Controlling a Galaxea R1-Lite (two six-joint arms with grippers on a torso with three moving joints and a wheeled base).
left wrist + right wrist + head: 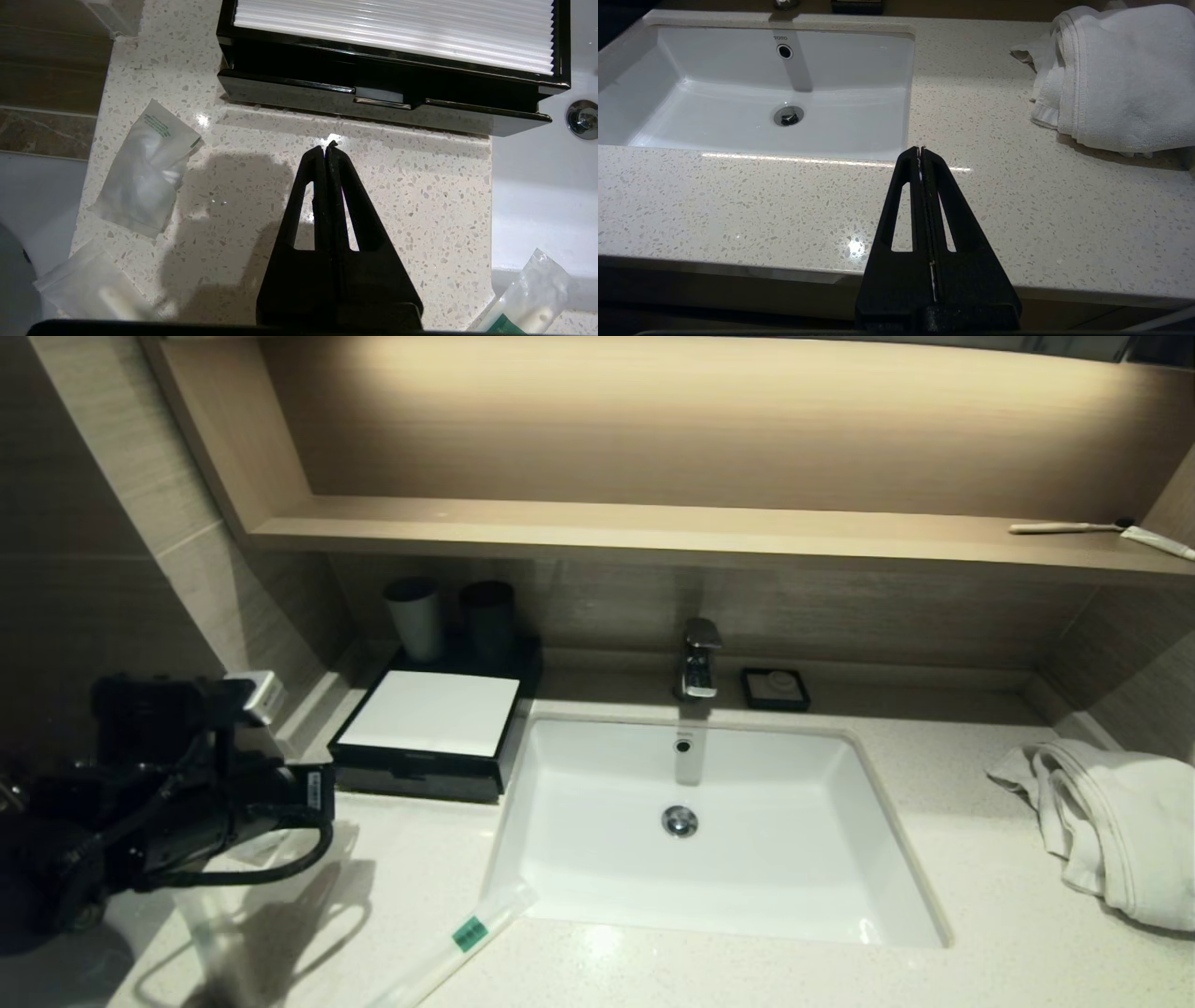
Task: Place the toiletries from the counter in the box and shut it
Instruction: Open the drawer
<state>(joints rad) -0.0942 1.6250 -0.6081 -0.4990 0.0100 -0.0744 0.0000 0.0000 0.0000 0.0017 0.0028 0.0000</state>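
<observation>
Left gripper (327, 148) clenched, empty, above counter (420, 196) just before the box (383, 109), drawer shut. 3 packets on counter: pouch (147, 170), slim one (88, 287), green-label one (467, 935) by basin (709, 831). Right gripper (920, 151) clenched, empty, parked over counter near towel (1115, 74).

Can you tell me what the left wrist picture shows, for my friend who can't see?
The left tool, shut and empty, points at the drawer front of the black box with a ribbed white top. On the speckled counter lie a short pouch beside the tool and two more clear packets at the picture's edges.
</observation>
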